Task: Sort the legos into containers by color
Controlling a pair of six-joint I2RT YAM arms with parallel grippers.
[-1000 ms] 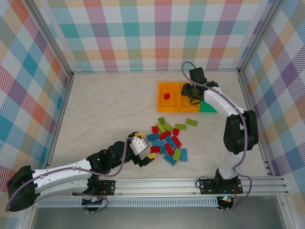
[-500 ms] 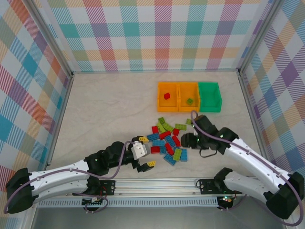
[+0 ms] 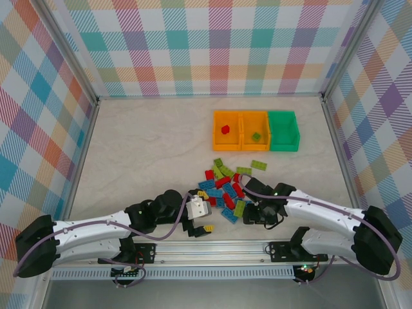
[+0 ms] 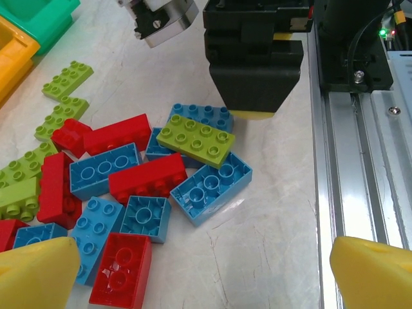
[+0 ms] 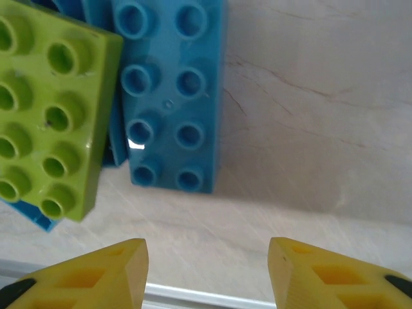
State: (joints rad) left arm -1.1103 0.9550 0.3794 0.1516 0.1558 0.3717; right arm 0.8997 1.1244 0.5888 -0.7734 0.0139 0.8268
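Three small open-topped rectangular plastic bins stand in a row at the upper right of the top view. The left orange bin [image 3: 230, 140] holds one red studded brick [image 3: 225, 129], the middle orange bin [image 3: 248, 125] holds one lime studded brick [image 3: 256, 136], and the green bin [image 3: 284, 132] is at the right end. At lower centre lies the loose pile of red, blue and lime bricks [image 3: 224, 188]. The left gripper [image 4: 206, 270] sits at the pile's lower left edge, jaws wide apart. The right gripper [image 5: 206, 270] hangs at its lower right, jaws apart, above a blue brick [image 5: 170, 96] with a lime-green brick [image 5: 45, 109] against its left side.
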